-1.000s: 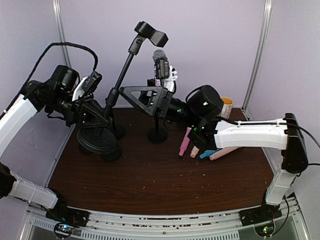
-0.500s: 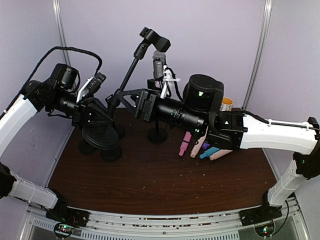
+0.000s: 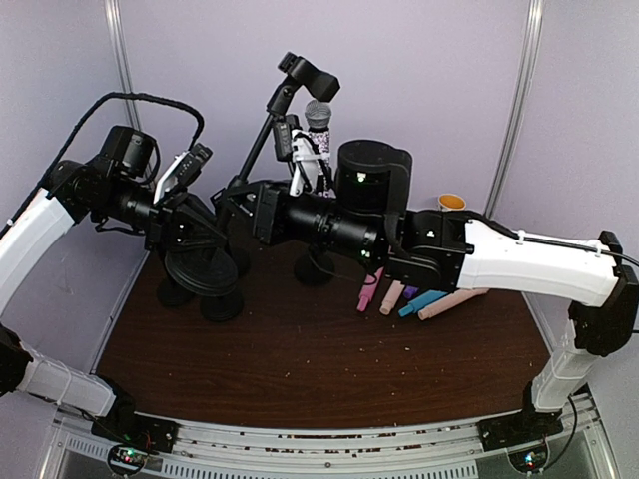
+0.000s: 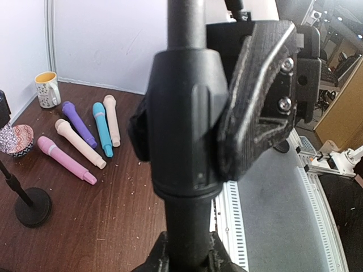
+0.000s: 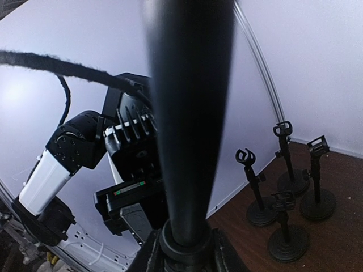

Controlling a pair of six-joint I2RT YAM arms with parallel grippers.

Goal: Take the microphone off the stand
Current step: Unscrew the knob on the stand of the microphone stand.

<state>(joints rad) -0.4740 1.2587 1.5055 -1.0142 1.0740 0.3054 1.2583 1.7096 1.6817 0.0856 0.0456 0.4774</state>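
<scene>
Bracing tall stand pole: left end effector clamped just below thick collar, likely steadying it. Alongside, right end effector closed round dark shaft, seemingly same pole. Behind right arm, microphone sat upright in short stand, neither end effector on it. Tall pole's clip was empty, so grip looked misplaced.

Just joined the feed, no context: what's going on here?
Both arms are working the tall stand, not the microphone. The left gripper is clamped on its pole at the joint, and the right gripper appears shut on the same pole from the opposite side. The clip on top is empty. The microphone appears seated in a separate short stand behind the right arm, with neither gripper on it.
</scene>
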